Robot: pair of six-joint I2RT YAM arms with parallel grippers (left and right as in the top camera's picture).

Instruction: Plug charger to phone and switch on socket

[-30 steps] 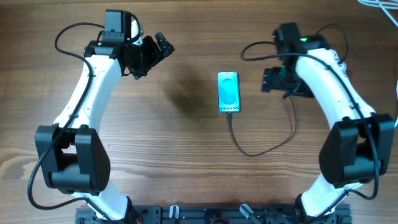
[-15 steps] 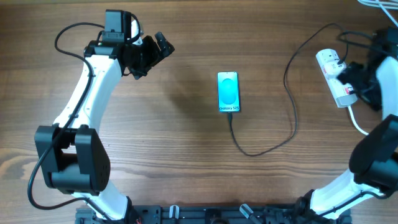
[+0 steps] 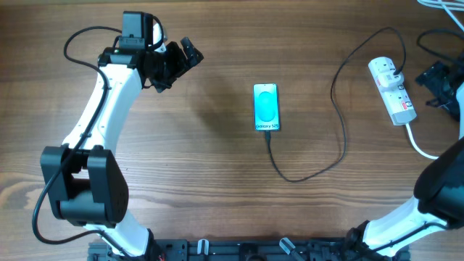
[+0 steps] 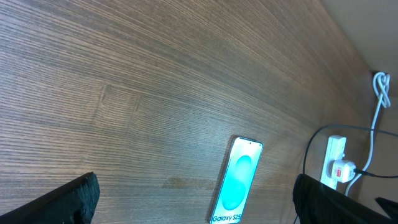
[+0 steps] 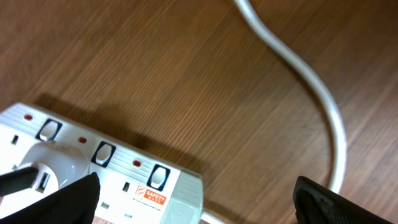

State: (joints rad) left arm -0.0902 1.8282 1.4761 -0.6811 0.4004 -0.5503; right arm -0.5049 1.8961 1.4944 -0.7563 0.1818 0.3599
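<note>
Phone (image 3: 266, 107) lies centre-field, screen lit. The cable (image 3: 339, 148) meets its near end and loops off to the plug (image 3: 389, 72) in the strip (image 3: 392, 93) at far right; whether the tip is fully seated cannot be told. Right gripper (image 3: 429, 77) hangs just beside the strip, fingers spread wide and empty, and the left gripper (image 3: 181, 62), equally spread, is well apart from everything. Risk: the rockers (image 5: 102, 152) sit close together, so a broad finger could tip the wrong one or shove the loose strip, dragging the cable out of the phone.
</note>
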